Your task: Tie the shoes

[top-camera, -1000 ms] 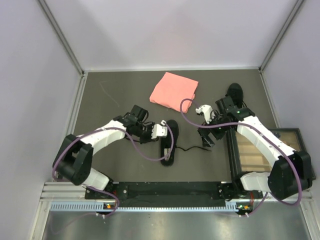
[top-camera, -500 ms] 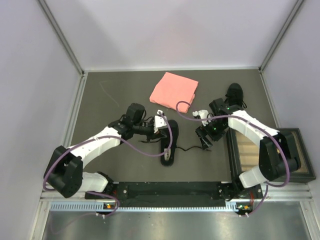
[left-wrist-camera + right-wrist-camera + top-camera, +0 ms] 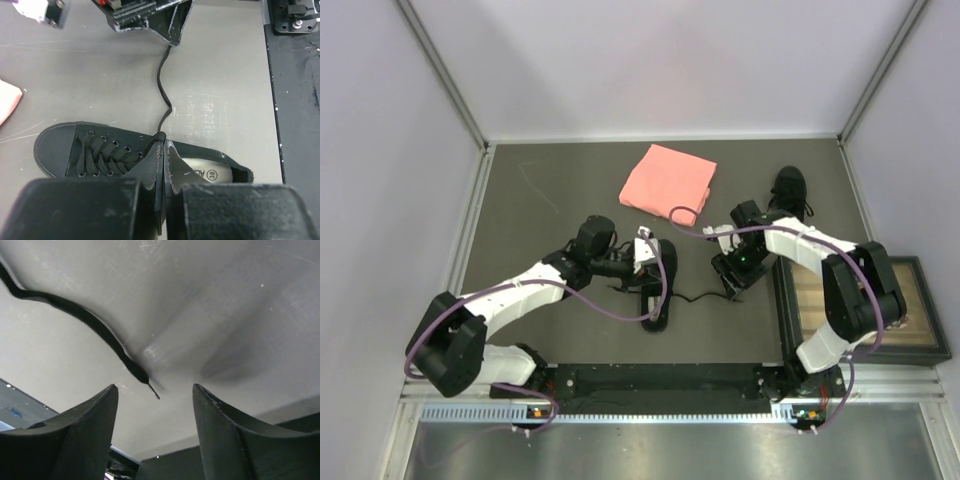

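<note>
One black shoe (image 3: 658, 290) lies mid-table, toe away from the arms; the left wrist view shows its laced front and pale insole (image 3: 200, 170). My left gripper (image 3: 643, 250) (image 3: 165, 144) is shut at the top eyelets, with a lace (image 3: 162, 97) coming out at its fingertips. That lace runs over the table (image 3: 698, 297) to my right gripper (image 3: 732, 282) (image 3: 155, 390), which is open and low over the mat. The lace's end (image 3: 140, 375) lies between its fingers, untouched. The other shoe (image 3: 790, 188) sits at the back right.
A folded pink cloth (image 3: 668, 180) lies at the back centre. A dark box with a glassy top (image 3: 880, 320) stands at the right edge, close to the right arm. Pale walls close in the mat on three sides.
The right gripper's jaws have narrowed and it has drawn in and down over the lace's end. The left gripper lifted and moved sideways, staying shut.
</note>
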Tool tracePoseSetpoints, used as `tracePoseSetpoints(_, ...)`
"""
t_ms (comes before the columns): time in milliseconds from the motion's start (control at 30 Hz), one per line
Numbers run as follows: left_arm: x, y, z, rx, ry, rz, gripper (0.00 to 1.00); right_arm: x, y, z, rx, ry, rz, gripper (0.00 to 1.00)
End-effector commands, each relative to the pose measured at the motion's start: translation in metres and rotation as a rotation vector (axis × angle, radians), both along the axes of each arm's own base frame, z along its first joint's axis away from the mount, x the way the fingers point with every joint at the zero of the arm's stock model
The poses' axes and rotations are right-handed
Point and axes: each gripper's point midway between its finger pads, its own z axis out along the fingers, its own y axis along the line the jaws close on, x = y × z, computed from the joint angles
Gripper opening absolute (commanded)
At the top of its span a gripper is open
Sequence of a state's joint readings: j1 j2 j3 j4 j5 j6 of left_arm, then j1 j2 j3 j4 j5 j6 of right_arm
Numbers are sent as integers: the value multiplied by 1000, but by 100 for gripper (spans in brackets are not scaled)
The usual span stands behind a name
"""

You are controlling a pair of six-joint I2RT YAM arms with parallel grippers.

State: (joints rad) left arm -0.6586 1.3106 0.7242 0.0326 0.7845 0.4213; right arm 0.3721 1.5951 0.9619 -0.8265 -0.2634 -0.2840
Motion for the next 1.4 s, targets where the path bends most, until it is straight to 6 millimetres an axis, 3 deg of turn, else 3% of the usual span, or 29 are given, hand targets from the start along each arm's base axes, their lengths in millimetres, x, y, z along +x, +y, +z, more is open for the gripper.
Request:
tracePoseSetpoints(0,-1,-2,15,-50,-57,-16,0,7,9,-5,-14,-31,33,59)
tracePoseSetpoints(133,-1,-1,13,-43,-66,-20,0,-1,13,-14,-30,-23,71,58)
tracePoseSetpoints(367,-2,0,11,-36,-66,-27,0,-12,12,-35,-102,-17,153,42)
tracePoseSetpoints(400,-2,0,11,-36,-67,-27,0,-15,13,-37,-99,-7,159,37)
tracePoseSetpoints(433,-3,0,10,-35,-66,-27,0,-16,15,-36,-92,1,164,10)
tracePoseSetpoints(467,-3,0,9,-33,-66,-30,0,-20,14,-36,-91,23,167,0)
tracePoseSetpoints(567,-6,2,6,-28,-76,-41,0,-11,29,-8,6,5,160,0)
tracePoseSetpoints(633,-10,4,5,-28,-90,-65,0,12,39,23,98,-49,109,0)
tracePoseSetpoints(667,-11,4,5,-29,-97,-71,0,22,56,54,217,-74,109,0)
tracePoseSetpoints(867,-14,6,8,-39,-168,-115,0,51,110,160,565,-193,148,0)
tracePoseSetpoints(933,-15,6,8,-42,-182,-126,0,59,124,169,607,-184,150,0)
tracePoseSetpoints(967,-15,5,9,-45,-186,-131,0,60,138,183,643,-201,184,0)
tracePoseSetpoints(1000,-15,5,9,-47,-193,-132,0,63,146,179,648,-178,188,0)
tracePoseSetpoints(1100,-16,6,7,-44,-207,-141,0,65,179,194,718,-171,225,0)
tracePoseSetpoints(1367,-21,12,3,-32,-239,-157,0,52,249,167,745,-90,293,0)
